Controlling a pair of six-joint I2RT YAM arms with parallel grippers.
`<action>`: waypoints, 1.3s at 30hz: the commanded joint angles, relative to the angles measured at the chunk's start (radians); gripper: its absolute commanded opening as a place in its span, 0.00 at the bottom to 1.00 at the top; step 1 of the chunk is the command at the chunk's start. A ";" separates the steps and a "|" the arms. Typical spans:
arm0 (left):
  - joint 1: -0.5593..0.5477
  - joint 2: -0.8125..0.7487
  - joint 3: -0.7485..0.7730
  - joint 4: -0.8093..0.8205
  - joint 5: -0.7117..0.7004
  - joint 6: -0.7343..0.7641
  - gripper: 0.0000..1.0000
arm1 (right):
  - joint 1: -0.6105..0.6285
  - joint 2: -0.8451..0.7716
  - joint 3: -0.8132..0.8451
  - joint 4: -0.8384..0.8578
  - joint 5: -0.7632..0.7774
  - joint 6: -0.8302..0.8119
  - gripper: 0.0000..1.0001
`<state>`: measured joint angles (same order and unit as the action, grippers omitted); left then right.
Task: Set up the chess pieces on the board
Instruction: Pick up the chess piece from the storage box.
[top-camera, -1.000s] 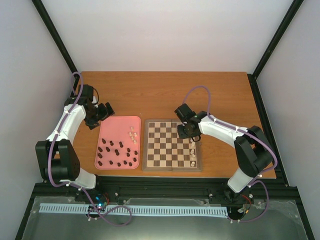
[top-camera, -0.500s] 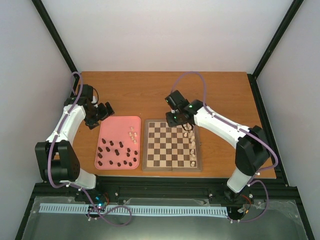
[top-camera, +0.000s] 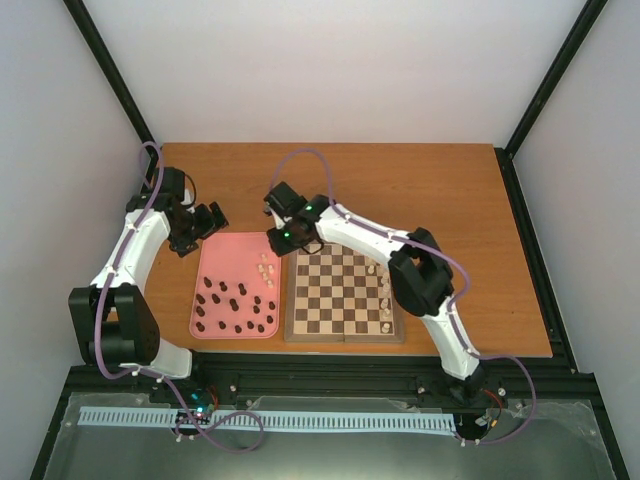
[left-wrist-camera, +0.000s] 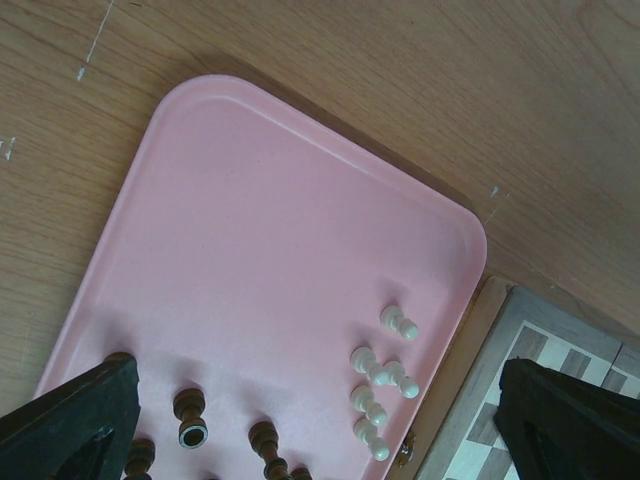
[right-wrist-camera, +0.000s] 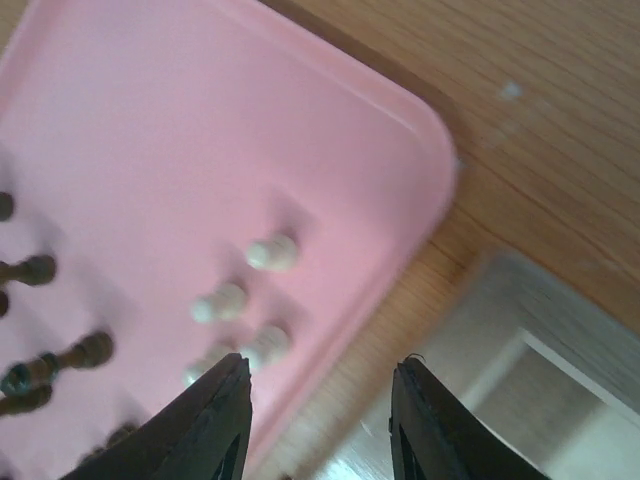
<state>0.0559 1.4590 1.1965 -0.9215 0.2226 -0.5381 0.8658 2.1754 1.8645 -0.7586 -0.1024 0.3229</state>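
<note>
You're swinging the right gripper off the board to the tray's far right corner, jaws partly apart and empty, heading for the next of the white pieces by its right edge. The left gripper is idling wide apart.

The tray lies left of the board, chess pieces on both.

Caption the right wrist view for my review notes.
Open right gripper hovers over the pink tray, near its corner and loose cream pieces.
</note>
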 joint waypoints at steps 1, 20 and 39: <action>-0.002 -0.020 0.036 -0.007 0.019 0.015 1.00 | 0.043 0.076 0.146 -0.026 -0.073 -0.042 0.40; -0.002 -0.013 0.023 0.001 0.029 0.017 1.00 | 0.056 0.300 0.382 -0.094 -0.071 -0.032 0.38; -0.002 -0.021 0.010 0.000 0.022 0.017 1.00 | 0.056 0.335 0.393 -0.112 -0.045 -0.038 0.32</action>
<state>0.0559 1.4590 1.1988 -0.9211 0.2401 -0.5377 0.9161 2.4882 2.2211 -0.8604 -0.1642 0.2947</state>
